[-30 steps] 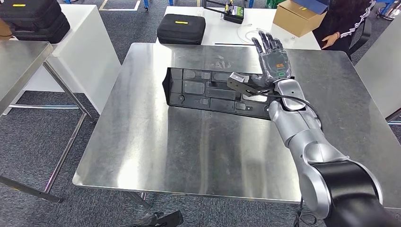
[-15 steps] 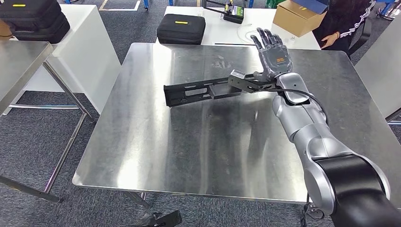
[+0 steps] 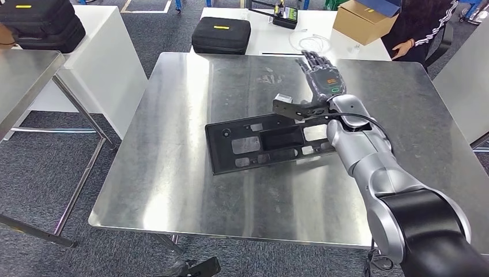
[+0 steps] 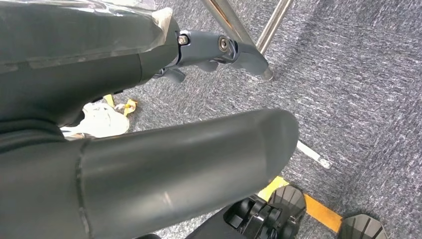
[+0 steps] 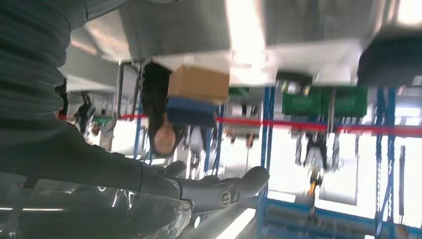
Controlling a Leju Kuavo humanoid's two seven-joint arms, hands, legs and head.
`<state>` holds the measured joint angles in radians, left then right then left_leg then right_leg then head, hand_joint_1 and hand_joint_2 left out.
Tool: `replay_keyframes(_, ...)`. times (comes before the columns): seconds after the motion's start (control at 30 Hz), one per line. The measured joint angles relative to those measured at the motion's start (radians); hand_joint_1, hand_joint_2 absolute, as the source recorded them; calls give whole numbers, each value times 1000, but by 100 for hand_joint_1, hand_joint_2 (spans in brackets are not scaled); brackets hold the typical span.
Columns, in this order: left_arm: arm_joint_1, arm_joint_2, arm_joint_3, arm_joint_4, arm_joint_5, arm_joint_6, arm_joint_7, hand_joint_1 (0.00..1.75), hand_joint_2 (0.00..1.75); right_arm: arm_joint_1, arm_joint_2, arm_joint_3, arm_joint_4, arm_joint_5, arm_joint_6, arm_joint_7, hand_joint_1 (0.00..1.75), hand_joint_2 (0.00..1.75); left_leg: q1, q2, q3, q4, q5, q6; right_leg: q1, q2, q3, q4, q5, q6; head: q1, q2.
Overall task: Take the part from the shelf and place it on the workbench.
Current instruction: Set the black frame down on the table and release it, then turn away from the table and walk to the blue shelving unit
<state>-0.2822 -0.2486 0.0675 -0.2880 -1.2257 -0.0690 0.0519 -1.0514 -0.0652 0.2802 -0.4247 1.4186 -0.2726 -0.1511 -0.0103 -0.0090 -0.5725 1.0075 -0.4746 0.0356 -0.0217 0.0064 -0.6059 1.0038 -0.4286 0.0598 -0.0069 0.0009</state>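
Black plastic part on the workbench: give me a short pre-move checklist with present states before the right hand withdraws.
1. Black plastic part lies flat on the steel workbench: not yet, still tilted.
2. Part sits well inside the workbench edges: ok.
3. Right hand has let go, fingers spread, nothing held: ok.
4. Right forearm clear of the part's near end: cannot tell, the arm overlaps it.
5. Person beyond the far corner stays apart from the arm: ok.
6. Left hand state: open, nothing held.

- Bare steel workbench (image 3: 173,173) lies left and near of the black part (image 3: 259,144).
- Beyond its far edge: black case (image 3: 221,34), cardboard box (image 3: 363,20).
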Motion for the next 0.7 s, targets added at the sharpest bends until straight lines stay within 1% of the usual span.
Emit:
replay_keyframes(0.1,0,1,0,0,3,0,0,0,0,-2,3,9,10,-2,57,-7,0,175,0,0,0,0,0,0,0,0,0,0,0,0,0,0)
replay_keyframes(0.2,1,2,-2,0,7,3,0,0,0,-6,6,27,22,-7,134,-19,0,175,0,0,0,0,0,0,0,0,0,0,0,0,0,0)
replay_keyframes(0.23,1,2,-4,0,10,5,-1,0,0,-6,6,34,25,-13,148,-23,0,175,0,0,0,0,0,0,0,0,0,0,0,0,0,0)
replay_keyframes(0.3,3,4,-8,0,16,9,-2,0,0,-6,7,43,28,-40,147,-33,0,175,0,0,0,0,0,0,0,0,0,0,0,0,0,0)
replay_keyframes(0.37,5,6,-10,0,20,16,-5,0,0,-5,11,38,27,-117,128,-69,0,175,0,0,0,0,0,0,0,0,0,0,0,0,0,0)
replay_keyframes(0.47,8,8,-12,0,25,29,-9,0,0,-1,27,-4,10,-311,92,-153,0,175,0,0,0,0,0,0,0,0,0,0,0,0,0,0)
replay_keyframes(0.53,8,8,-16,0,27,34,-10,0,0,0,38,-33,-7,-397,83,-180,0,175,0,0,0,0,0,0,0,0,0,0,0,0,0,0)
replay_keyframes(0.63,8,8,-21,0,30,39,-10,0,0,3,50,-61,-26,-466,90,-200,0,175,0,0,0,0,0,0,0,0,0,0,0,0,0,0)
replay_keyframes(0.7,9,8,-26,0,33,44,-10,0,0,12,57,-87,-42,-565,121,-223,0,175,0,0,0,0,0,0,0,0,0,0,0,0,0,0)
